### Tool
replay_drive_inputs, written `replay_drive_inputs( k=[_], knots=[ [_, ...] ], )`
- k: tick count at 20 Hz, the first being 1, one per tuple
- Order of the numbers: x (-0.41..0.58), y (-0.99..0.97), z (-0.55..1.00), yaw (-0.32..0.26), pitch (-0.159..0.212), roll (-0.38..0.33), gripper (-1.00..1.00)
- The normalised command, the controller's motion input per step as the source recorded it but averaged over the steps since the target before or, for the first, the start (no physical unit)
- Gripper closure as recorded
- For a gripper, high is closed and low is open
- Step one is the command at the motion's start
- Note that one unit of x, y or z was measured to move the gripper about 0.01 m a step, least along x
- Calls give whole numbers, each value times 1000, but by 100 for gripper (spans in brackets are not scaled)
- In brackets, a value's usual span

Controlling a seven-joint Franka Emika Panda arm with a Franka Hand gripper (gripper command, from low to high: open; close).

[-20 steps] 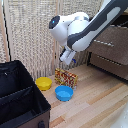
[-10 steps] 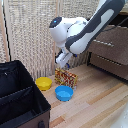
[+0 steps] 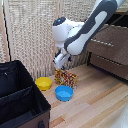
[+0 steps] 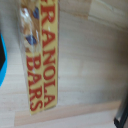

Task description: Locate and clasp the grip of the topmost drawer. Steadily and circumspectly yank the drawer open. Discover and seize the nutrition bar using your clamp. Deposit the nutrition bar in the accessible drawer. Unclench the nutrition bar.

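Observation:
The nutrition bar is a red, yellow and orange packet standing on the wooden floor behind the blue bowl, to the right of the yellow bowl. In the wrist view it reads "GRANOLA BARS". My clamp hangs just above the packet's upper edge, apart from it and empty. One dark fingertip shows at the wrist view's edge, so the jaws look spread. The topmost drawer of the dresser is on the exterior view's right, behind my arm. I cannot tell how far out it stands.
A large black case fills the exterior view's lower left. A woven screen stands behind the bowls. A like drawer sits beneath the topmost one. The blue bowl's rim shows beside the packet in the wrist view.
My clamp has come down and slightly toward the exterior view's left, closer to the top of the nutrition bar. The bar and bowls have not moved.

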Motion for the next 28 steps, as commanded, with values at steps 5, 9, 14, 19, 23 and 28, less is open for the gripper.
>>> replay_drive_inputs(
  k=[5,9,14,19,23,28],
  knots=[
    [381,0,46,-5,99,252,-100],
    [281,0,104,-69,96,182,-100],
    [261,0,124,-184,35,90,-100],
    [265,0,49,-208,0,8,-100],
    [321,-64,0,-170,0,1,-100],
    [409,-209,-127,-85,44,28,-100]
  ],
)
